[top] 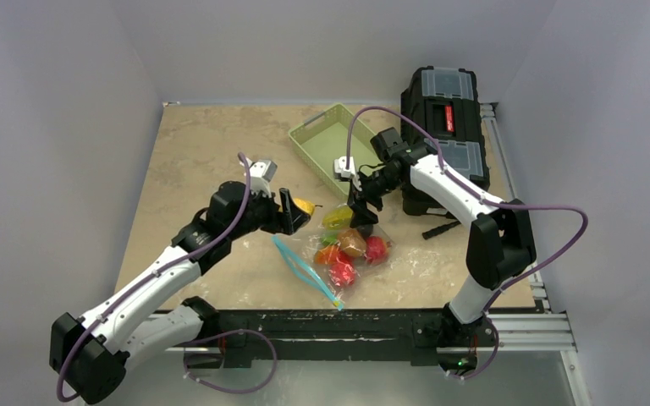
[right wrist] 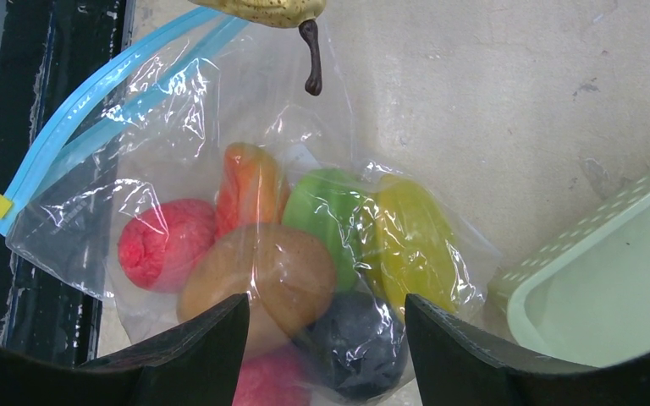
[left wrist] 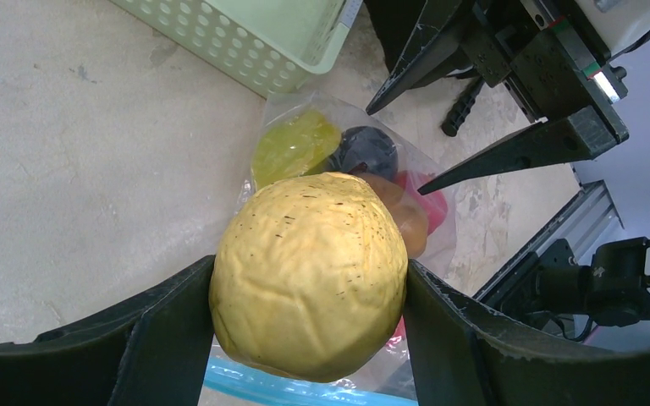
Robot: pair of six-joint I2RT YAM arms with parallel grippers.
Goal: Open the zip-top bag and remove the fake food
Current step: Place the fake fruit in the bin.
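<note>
The tan counter (top: pixel 203 161) carries a black toolbox (top: pixel 444 110) at its far right, and a pale green basket (top: pixel 305 139) sits just left of it. The zip-top bag (top: pixel 305 258) lies flat near the counter's front edge, between the two arms. Its blue zip strip (right wrist: pixel 76 114) faces the near side and is parted into two lines.

Most of the fake food (top: pixel 351 245) is inside the bag: a brown piece (right wrist: pixel 258 275), a green one (right wrist: pixel 326 220), a yellow one (right wrist: pixel 415 241), two red ones (right wrist: pixel 165 245), an orange one (right wrist: pixel 250 190) and a dark purple one (right wrist: pixel 355 342).

The left tool (top: pixel 298 211) clamps a yellow fruit (left wrist: pixel 309 275) between both fingers, held above the counter just left of the bag. The right tool (top: pixel 361 211) stands wide over the bag's closed end, beside the basket.
</note>
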